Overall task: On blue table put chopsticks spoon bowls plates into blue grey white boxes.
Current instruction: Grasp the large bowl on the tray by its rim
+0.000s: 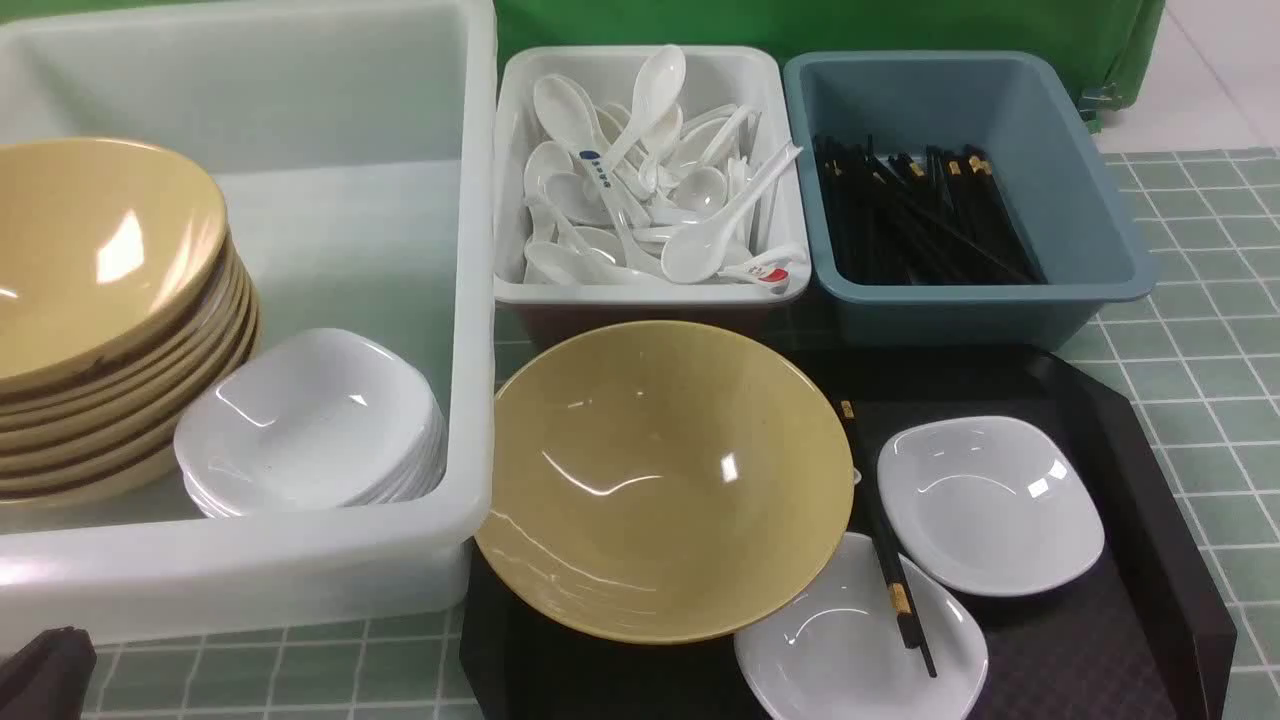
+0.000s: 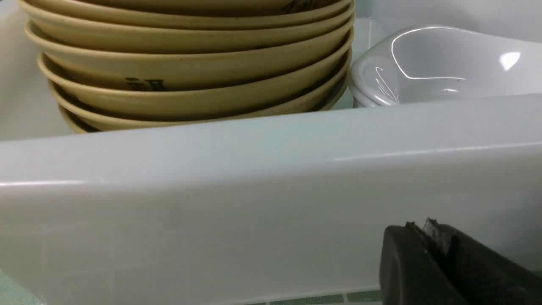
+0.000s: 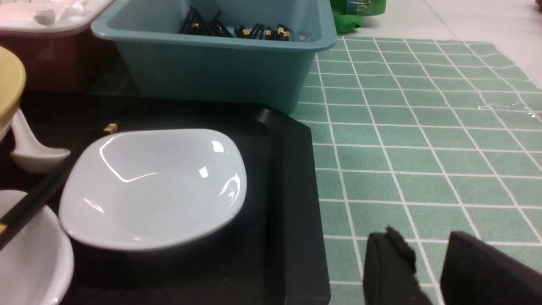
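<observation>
On the black tray [image 1: 1100,640] stand a tan bowl [image 1: 660,480] and two white plates [image 1: 990,500] [image 1: 860,640], with black chopsticks [image 1: 885,555] lying between the plates and over the near one. A white spoon [image 3: 34,148] lies beside the bowl; the bowl mostly hides it in the front view. My left gripper [image 2: 423,226] is shut and empty, low in front of the translucent tub's near wall [image 2: 254,190]. My right gripper [image 3: 427,241] is open and empty, low over the table [image 3: 423,161], beside the tray's right edge and the plate [image 3: 156,186].
The tub [image 1: 300,580] holds a stack of tan bowls [image 1: 100,300] and stacked white plates [image 1: 310,420]. The white bin [image 1: 650,290] holds several spoons. The blue-grey bin [image 1: 1080,200] holds several chopsticks. Both bins stand just behind the tray.
</observation>
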Available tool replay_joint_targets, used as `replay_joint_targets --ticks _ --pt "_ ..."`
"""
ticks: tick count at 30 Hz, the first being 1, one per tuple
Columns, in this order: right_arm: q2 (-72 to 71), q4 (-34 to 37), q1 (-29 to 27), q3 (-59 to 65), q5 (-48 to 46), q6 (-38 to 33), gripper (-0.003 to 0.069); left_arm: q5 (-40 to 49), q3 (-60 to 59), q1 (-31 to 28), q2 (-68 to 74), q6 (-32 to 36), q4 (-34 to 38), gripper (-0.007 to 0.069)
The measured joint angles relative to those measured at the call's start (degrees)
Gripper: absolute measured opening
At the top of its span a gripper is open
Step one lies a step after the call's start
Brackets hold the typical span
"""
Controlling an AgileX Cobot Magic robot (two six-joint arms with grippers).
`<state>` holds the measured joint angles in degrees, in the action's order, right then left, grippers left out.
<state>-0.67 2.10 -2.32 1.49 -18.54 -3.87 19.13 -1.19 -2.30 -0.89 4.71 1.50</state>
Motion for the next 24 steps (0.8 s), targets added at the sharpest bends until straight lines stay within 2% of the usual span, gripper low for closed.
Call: replay_joint_targets --ticks 24 --pt "0.0 -1.1 0.0 0.0 0.2 -1.3 0.0237 0.0 0.0 0.0 0.0 0.0 0.0 0.0004"
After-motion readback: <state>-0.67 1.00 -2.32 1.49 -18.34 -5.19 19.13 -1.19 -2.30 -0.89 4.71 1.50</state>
